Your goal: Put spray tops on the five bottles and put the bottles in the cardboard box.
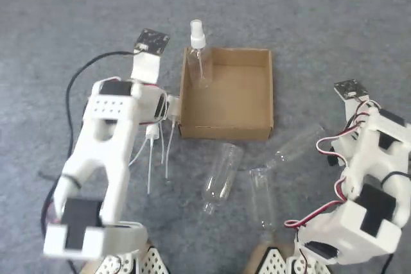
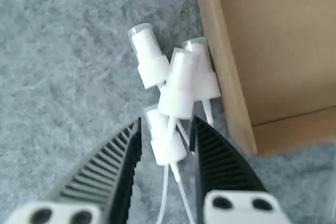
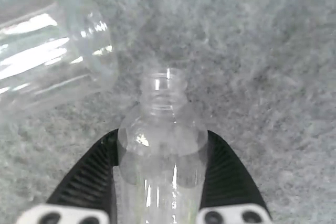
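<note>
Left wrist view: my left fingers (image 2: 123,156) are spread, straddling one spray top (image 2: 166,142) in the cluster beside the cardboard box (image 2: 223,66). Right wrist view: my right fingers (image 3: 94,177) clamp a clear bottle (image 3: 160,129). High view: a capped bottle (image 1: 199,62) sits in the box's upper-left corner.

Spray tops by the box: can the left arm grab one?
Probably yes: the left arm's open fingers straddle one spray top, though neighbouring tops and the cardboard box crowd it.
</note>
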Action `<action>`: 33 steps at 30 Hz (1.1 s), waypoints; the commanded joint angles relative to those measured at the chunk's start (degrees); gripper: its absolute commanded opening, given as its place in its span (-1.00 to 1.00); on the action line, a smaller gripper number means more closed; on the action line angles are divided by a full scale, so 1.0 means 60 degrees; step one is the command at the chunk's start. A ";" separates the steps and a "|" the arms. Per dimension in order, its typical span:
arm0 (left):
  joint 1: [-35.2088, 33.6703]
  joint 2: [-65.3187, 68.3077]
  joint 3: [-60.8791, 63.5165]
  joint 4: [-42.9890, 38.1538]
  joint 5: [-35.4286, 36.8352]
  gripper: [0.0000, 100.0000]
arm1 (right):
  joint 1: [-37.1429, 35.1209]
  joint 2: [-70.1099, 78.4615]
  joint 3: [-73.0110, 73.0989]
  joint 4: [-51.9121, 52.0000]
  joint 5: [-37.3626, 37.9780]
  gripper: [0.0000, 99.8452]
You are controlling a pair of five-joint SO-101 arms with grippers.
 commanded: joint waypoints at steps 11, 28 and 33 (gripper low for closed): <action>0.0322 0.2930 -0.2806 -0.0366 -0.0059 -0.72 | 0.0110 -0.0491 0.0073 -0.0168 0.0337 -0.99; -0.0103 0.3883 -0.2821 -0.0527 0.0220 -0.82 | 0.0125 -0.0476 0.0073 -0.0168 0.0337 -0.99; -0.0161 0.3897 -0.2777 -0.0454 0.0278 -0.86 | 0.0081 -0.0476 0.0073 -0.0168 0.0337 -0.99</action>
